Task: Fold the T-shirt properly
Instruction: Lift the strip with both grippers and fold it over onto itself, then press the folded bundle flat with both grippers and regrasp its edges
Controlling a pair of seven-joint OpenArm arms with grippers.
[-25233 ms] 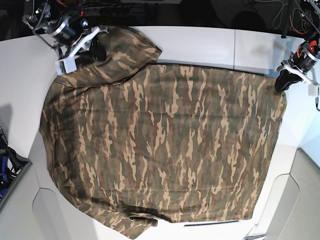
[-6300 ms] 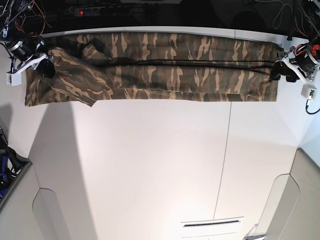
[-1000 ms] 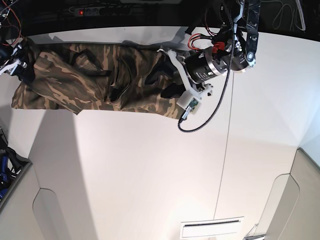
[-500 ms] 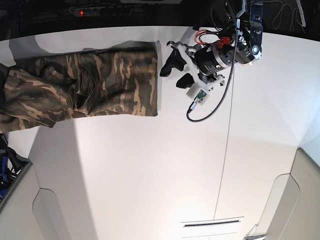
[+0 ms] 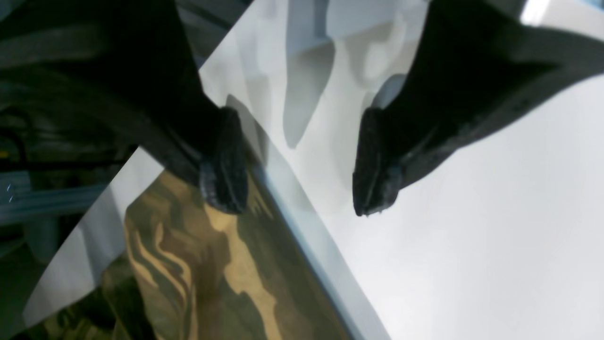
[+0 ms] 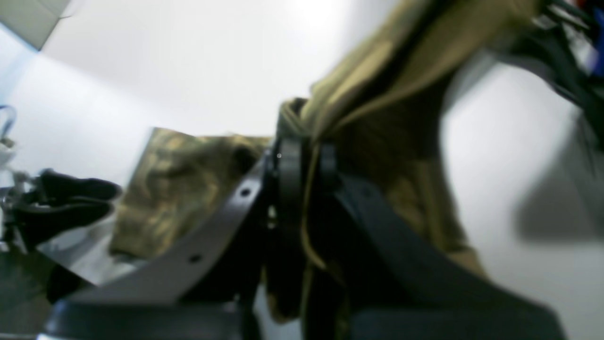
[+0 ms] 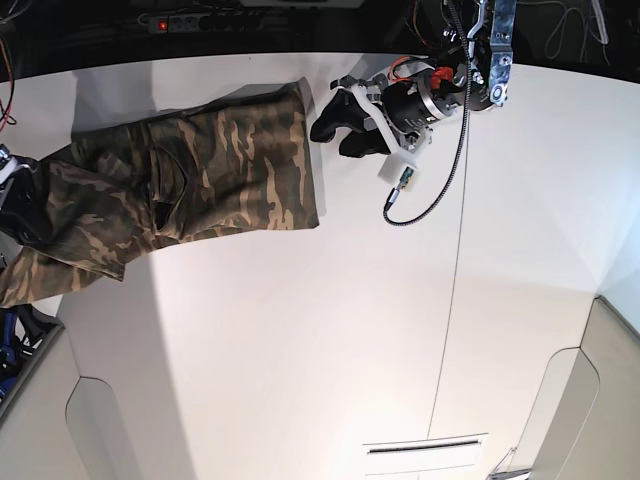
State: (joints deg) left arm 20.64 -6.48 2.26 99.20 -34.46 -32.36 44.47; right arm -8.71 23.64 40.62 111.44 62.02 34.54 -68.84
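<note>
The camouflage T-shirt (image 7: 200,175) lies folded into a long strip on the white table's (image 7: 350,330) back left part. My left gripper (image 7: 338,128) is open and empty, just right of the shirt's right edge. In the left wrist view its fingers (image 5: 224,165) stand apart over bare table, with the shirt (image 5: 212,274) below them. My right gripper (image 7: 18,198) is at the table's left edge, shut on the shirt's left end. In the right wrist view (image 6: 306,160) the cloth (image 6: 377,94) is pinched between its jaws and bunches up above them.
A black cable (image 7: 425,205) loops down from the left arm over the table. A power strip with a red light (image 7: 165,22) lies behind the table. A seam (image 7: 450,330) runs across the table. Blue gear (image 7: 8,335) sits off the left edge.
My left gripper has let go of the shirt's folded-over end, opened and moved to the left. My right gripper has pulled the left end toward the front, off the table's left edge.
</note>
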